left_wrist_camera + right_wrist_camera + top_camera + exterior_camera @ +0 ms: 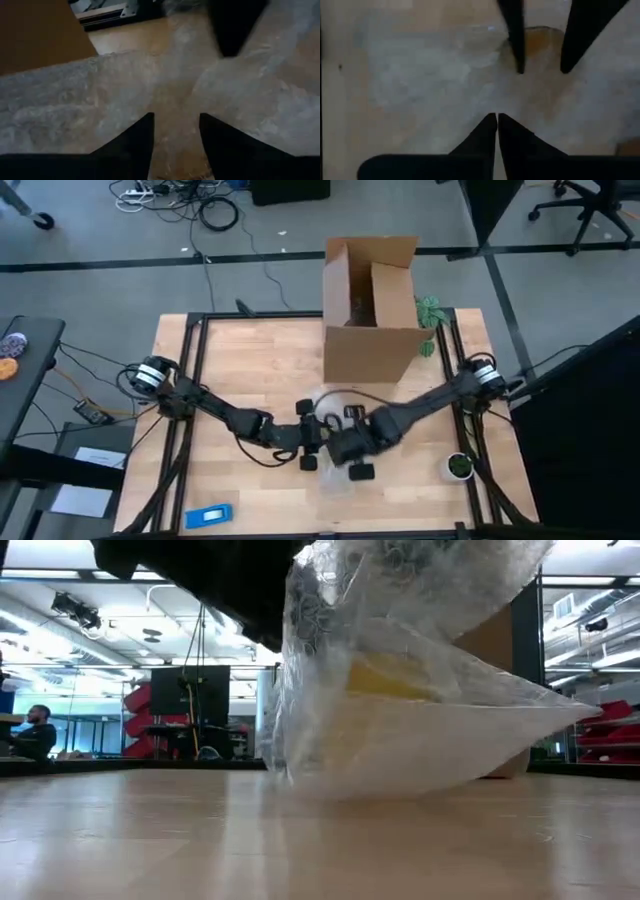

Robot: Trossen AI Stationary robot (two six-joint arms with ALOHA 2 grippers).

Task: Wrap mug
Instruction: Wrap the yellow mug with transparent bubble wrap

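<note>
Mug [385, 678] (wrapped in bubble wrap [420, 730]) on table [150, 840].

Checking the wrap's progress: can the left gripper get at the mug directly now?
Probably not: the mug sits inside the bubble wrap, so the left gripper would meet only wrap.

right tool [497, 120] pinched on bubble wrap [430, 75] over mug [540, 42]

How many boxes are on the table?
1. The cardboard box stands open at the table's far edge, behind both grippers. Nothing suggests another is hidden.
</note>
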